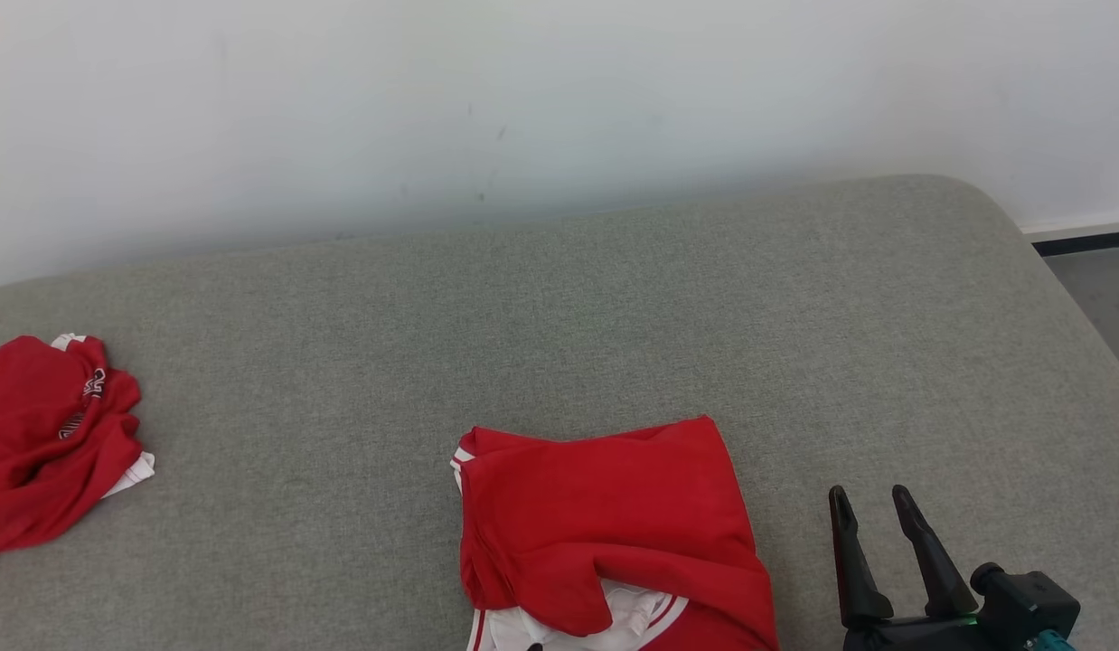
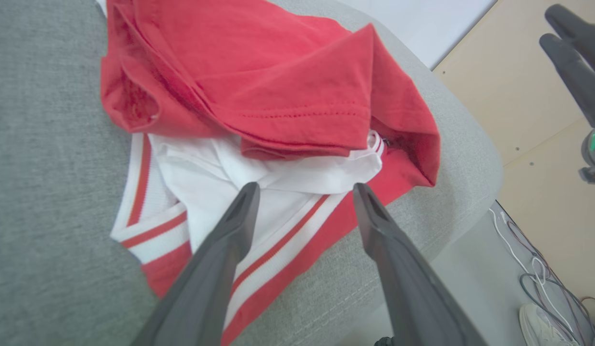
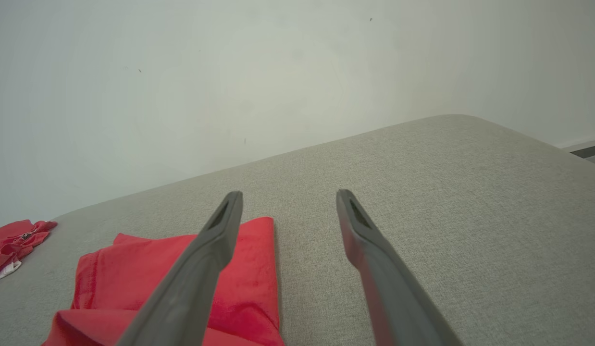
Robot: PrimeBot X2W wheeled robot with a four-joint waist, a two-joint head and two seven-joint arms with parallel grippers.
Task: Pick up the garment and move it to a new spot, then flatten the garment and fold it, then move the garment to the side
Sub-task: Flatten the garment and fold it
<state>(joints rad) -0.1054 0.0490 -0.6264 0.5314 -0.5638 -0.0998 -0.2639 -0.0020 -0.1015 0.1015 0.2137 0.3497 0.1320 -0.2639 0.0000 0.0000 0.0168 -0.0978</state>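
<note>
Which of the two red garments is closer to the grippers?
The folded red garment at the near edge of the cushion, showing white striped trim: the left gripper hangs over it, the right gripper stands beside it. The crumpled garment lies far left.

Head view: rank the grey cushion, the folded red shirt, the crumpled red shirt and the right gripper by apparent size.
1. grey cushion
2. folded red shirt
3. crumpled red shirt, cut by the frame, so unsure
4. right gripper
</note>
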